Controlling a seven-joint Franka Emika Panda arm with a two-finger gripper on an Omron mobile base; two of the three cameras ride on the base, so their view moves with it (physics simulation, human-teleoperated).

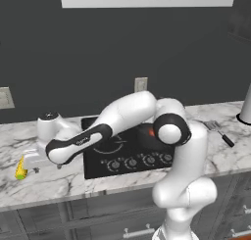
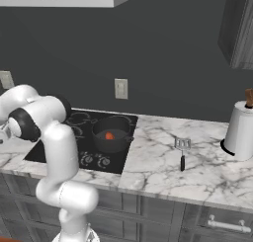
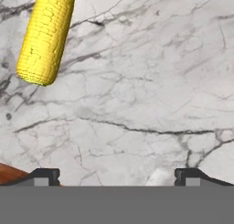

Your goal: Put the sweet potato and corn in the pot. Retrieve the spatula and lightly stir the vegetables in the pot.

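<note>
The white arm reaches out low over the marble worktop [image 1: 54, 182] to the left of the black cooktop [image 2: 74, 137]. Its pincer [image 3: 116, 176] hangs just above the stone with both dark finger tips [image 3: 45, 175] standing wide apart and nothing between them. In the left base view the pincer [image 1: 35, 166] sits at the end of the outstretched forearm, just beside the corn [image 1: 20, 168].

The corn, a yellow cob, lies flat on the bare worktop near its front edge, well left of the cooktop. In the hand view the corn [image 3: 47, 33] lies up and to the left of the open finger tips, clear of them and touching neither.

The pot [image 2: 111, 132], dark and low-sided, stands on the cooktop's right-hand burner. The sweet potato [image 2: 109, 136] shows as a small orange shape on the pot's floor.

The spatula [image 2: 182, 152], with a slotted metal blade and black handle, lies flat on the worktop to the right of the cooktop, well apart from the pot. A white cylindrical container [image 2: 240, 130] stands further right, near the wall.
</note>
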